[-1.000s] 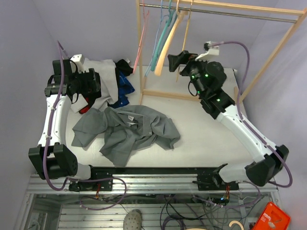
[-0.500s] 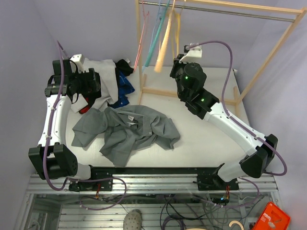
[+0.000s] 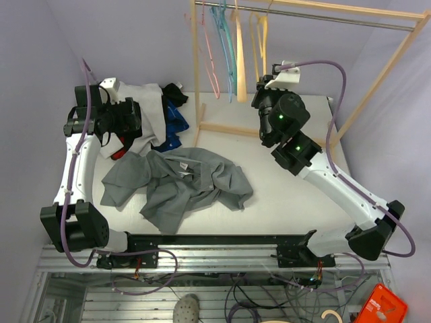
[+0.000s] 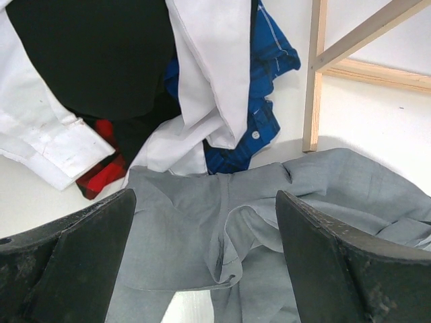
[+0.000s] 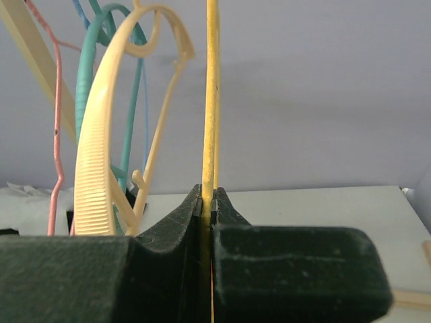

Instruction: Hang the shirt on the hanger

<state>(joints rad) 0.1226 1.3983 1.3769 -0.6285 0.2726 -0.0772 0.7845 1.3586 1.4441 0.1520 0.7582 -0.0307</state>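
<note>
The grey shirt (image 3: 182, 182) lies crumpled on the table's near left. My left gripper (image 3: 135, 118) hovers open over its far edge. In the left wrist view the wide-apart fingers (image 4: 74, 262) frame a fold of the shirt (image 4: 202, 229) below them without touching it. The yellow hanger (image 3: 259, 33) hangs from the rail at the back. My right gripper (image 3: 264, 86) reaches up to it. The right wrist view shows the hanger (image 5: 211, 101) edge-on as a thin yellow bar, and the right gripper (image 5: 207, 196) is shut on it.
A wooden rack (image 3: 196, 81) stands at the back with pink (image 3: 209, 60), teal (image 3: 225, 40) and cream (image 3: 240, 60) hangers left of the yellow one. A pile of white (image 3: 151, 108), blue (image 3: 176, 124), black and red clothes lies at the back left.
My right gripper swung in among the hangers and closed on the yellow one. The hangers, pushed aslant earlier, now hang nearly straight. The left arm and the shirt have not moved.
</note>
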